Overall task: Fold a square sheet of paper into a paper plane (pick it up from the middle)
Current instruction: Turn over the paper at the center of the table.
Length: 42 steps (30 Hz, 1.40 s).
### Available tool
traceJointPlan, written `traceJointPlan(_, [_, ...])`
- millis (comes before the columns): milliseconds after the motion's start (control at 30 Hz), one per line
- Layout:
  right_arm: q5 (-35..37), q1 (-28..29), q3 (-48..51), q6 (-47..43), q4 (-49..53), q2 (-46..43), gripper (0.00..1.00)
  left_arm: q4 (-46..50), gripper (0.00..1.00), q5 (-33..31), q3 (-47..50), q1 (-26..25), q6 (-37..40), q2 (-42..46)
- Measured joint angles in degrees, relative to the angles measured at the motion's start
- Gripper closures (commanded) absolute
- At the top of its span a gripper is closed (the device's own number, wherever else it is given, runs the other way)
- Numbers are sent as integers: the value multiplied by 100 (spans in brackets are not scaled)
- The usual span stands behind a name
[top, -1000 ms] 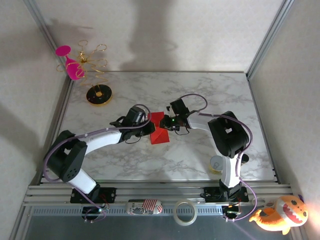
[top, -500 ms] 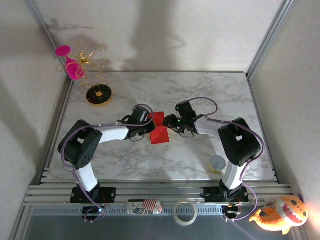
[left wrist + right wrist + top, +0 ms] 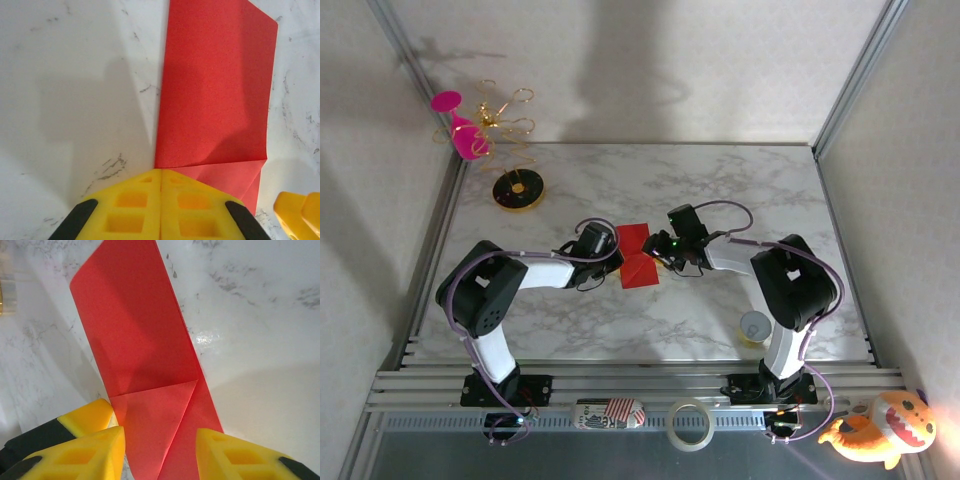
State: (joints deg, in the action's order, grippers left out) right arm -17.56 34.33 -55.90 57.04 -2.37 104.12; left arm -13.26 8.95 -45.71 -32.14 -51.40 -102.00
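The right gripper has just let go, jaws part-open astride the paper; the left gripper stays closed at its left edge. The corner fold seems set.

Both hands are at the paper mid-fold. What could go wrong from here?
1. The shut left hand meets the paper right at its edge, near the crease. A small slide could drag the sheet or slip off it.
2. The open right hand straddles the folded flap. Closing there may crumple it or skew the crease.
3. The two hands sit very close together, so their fingers could bump.
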Motion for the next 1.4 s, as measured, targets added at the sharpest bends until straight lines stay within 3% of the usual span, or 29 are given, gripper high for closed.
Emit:
traceJointPlan(933, [-363,94,-118,385,-472,380,70,-125,96,0,9,0,-164,-70])
traceJointPlan(1400, [-522,155,-83,142,-920,391,88,70,91,0,11,9,-181,37])
